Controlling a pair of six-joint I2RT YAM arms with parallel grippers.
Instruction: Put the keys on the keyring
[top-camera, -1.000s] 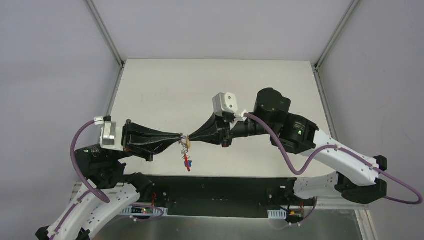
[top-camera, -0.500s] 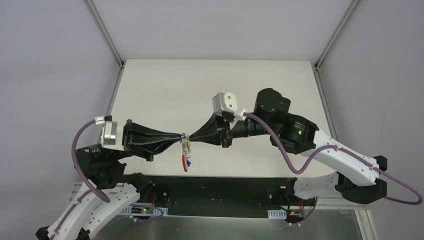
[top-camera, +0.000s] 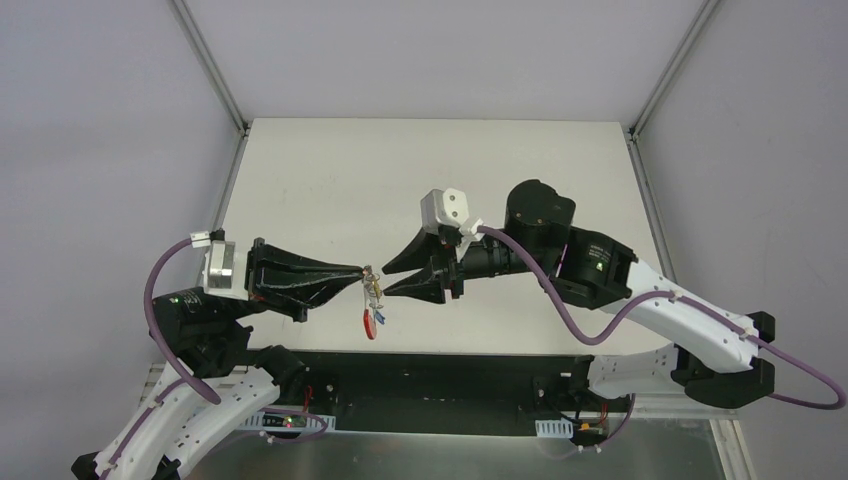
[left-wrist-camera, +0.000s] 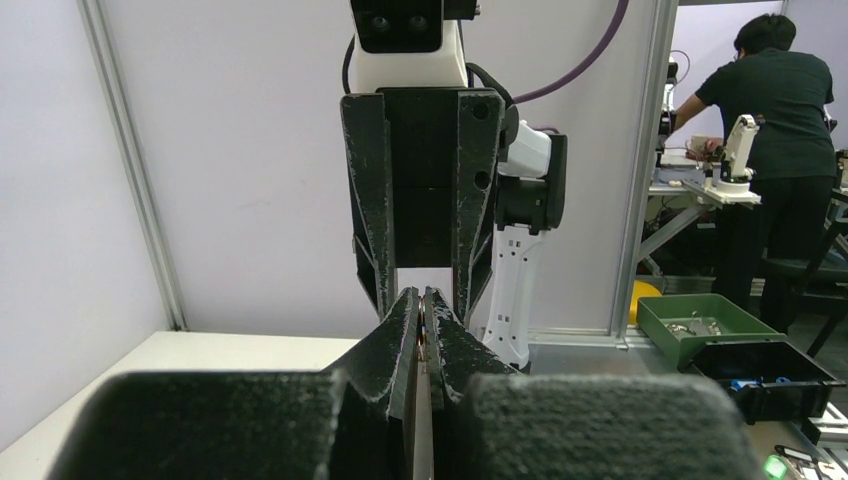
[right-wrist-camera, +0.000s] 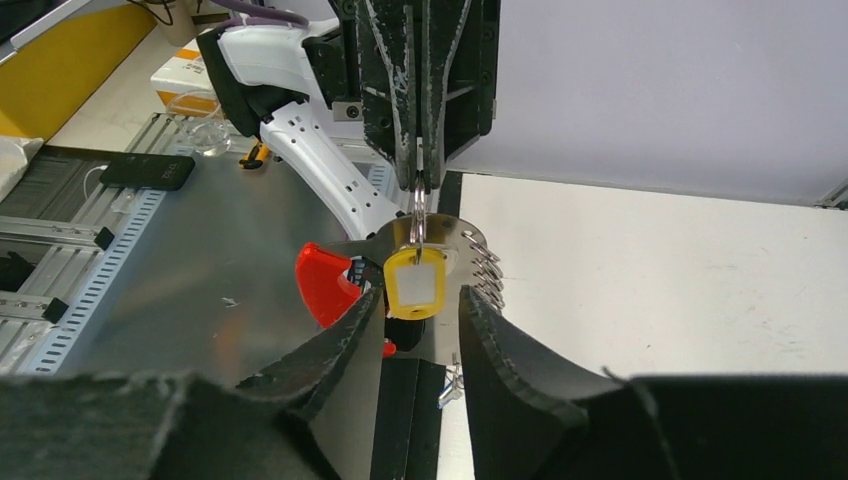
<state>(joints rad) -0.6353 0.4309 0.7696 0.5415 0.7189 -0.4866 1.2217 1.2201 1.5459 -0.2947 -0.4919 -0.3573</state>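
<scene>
Key (right-wrist-camera: 413, 283) is seen hung on keyring (right-wrist-camera: 418, 213), pinched centre-frame by closed left gripper (top-camera: 361, 271); right gripper (top-camera: 386, 279) is parted, empty. Threading is judged done; withdrawal without snagging is needed.

**Top view:** a fixed camera above and behind both arm bases looks steeply down on the whole table (top-camera: 330, 170) from afar, with the left gripper (top-camera: 362, 270) and right gripper (top-camera: 386, 281) tip to tip near the table's near edge. **Wrist views:** the left wrist camera sits just behind its own fingers and looks level along them, close up, straight at the right gripper, while the right wrist camera looks back the opposite way, slightly downward, at the left gripper. All three views share the spot between the fingertips where the keyring (top-camera: 370, 318) hangs.
</scene>
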